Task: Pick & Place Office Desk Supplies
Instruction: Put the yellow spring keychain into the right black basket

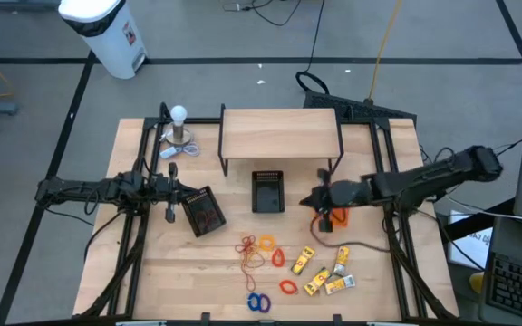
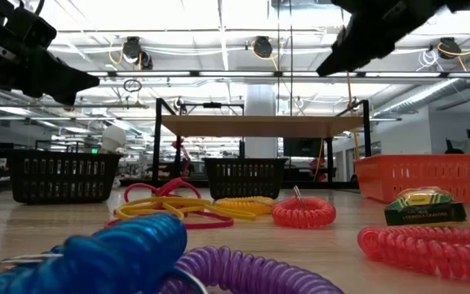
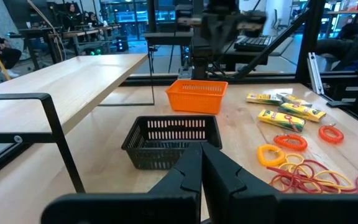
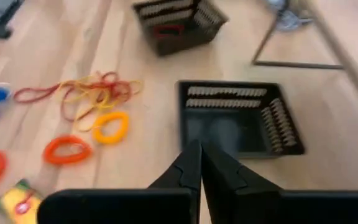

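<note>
While both grippers hang closed and empty, the left gripper point(image 1: 171, 193) and right gripper point(image 1: 312, 198) are flanked by mesh bins point(image 1: 267, 191), with rubber bands point(image 1: 255, 249) scattered nearby.

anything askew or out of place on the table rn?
Yes: the left black mesh bin sits skewed to the table edges, unlike the squared-up middle bin. It already holds something red. The rubber bands lie in a loose tangle. Nothing looks damaged.
</note>
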`<state>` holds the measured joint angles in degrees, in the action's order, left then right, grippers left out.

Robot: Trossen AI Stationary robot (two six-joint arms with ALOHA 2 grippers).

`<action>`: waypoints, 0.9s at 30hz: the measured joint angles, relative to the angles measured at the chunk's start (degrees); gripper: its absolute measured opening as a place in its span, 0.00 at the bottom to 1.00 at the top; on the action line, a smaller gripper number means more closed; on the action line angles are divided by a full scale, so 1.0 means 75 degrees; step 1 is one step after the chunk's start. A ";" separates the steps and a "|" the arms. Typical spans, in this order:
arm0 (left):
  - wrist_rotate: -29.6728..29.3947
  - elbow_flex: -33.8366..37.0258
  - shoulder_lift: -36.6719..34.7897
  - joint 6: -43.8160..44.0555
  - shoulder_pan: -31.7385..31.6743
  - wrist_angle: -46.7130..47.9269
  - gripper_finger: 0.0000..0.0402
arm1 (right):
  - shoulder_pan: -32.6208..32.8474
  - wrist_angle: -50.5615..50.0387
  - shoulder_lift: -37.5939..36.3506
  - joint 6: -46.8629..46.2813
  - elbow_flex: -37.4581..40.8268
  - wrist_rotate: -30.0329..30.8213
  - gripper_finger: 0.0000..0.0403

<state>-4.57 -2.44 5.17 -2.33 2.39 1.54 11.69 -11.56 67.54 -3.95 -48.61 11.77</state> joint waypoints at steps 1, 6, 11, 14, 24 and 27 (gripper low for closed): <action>0.0002 0.0000 0.0000 0.0010 0.0000 0.0005 0.00 | 0.0090 -0.0055 0.0296 -0.0059 -0.0271 0.0000 0.02; 0.0008 0.0000 0.0000 0.0134 0.0000 -0.0001 0.01 | 0.0314 -0.0471 0.1819 -0.0335 -0.1485 -0.0805 0.14; 0.0011 0.0000 0.0003 0.0178 0.0000 0.0017 0.01 | 0.0527 -0.1187 0.3287 -0.0087 -0.2826 -0.1023 0.26; 0.0005 0.0000 0.0015 0.0169 0.0000 0.0067 0.03 | 0.0577 -0.1482 0.4053 0.0253 -0.3518 -0.1297 0.30; 0.0033 0.0000 0.0015 0.0360 0.0000 0.0055 0.03 | 0.0580 -0.1496 0.5386 -0.0469 -0.4220 -0.1789 0.31; 0.0156 0.0000 0.0015 0.0379 0.0000 0.0054 0.02 | 0.0661 -0.1372 0.5621 -0.0512 -0.4220 -0.1818 0.31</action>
<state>-3.40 -2.44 5.28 0.51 2.39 1.94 16.65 -21.85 109.70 -7.79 -80.26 -1.86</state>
